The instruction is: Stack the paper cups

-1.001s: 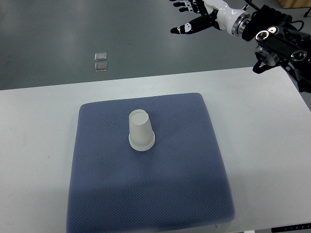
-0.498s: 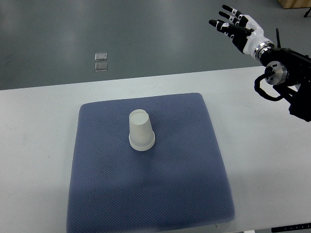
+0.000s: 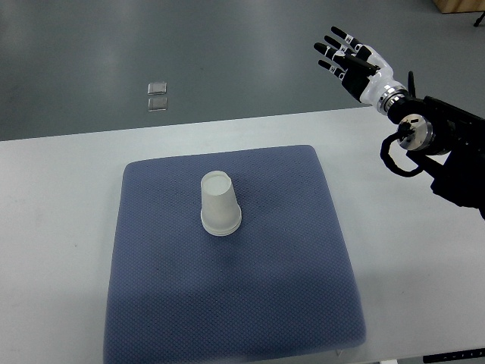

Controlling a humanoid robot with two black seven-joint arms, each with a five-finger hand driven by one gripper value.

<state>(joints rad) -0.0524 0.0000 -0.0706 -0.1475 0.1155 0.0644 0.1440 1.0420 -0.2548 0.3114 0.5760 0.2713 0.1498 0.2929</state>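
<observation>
A white paper cup (image 3: 220, 205) stands upside down, rim on the blue mat (image 3: 235, 303), a little left of the mat's middle. It may be more than one cup nested; I cannot tell. My right hand (image 3: 345, 57) hovers beyond the table's far edge at the upper right, well away from the cup, with black-tipped fingers (image 3: 330, 51) spread and nothing in them. Its dark forearm (image 3: 443, 148) runs in from the right edge. The left arm does not show.
The mat lies on a white table (image 3: 53, 227). Beyond the far edge is grey floor with two small clear square objects (image 3: 158, 95) at upper left.
The right hand swung from pointing left with its arm high at the top right to pointing up and left, and the forearm dropped lower over the table's right side. The cup stayed put.
</observation>
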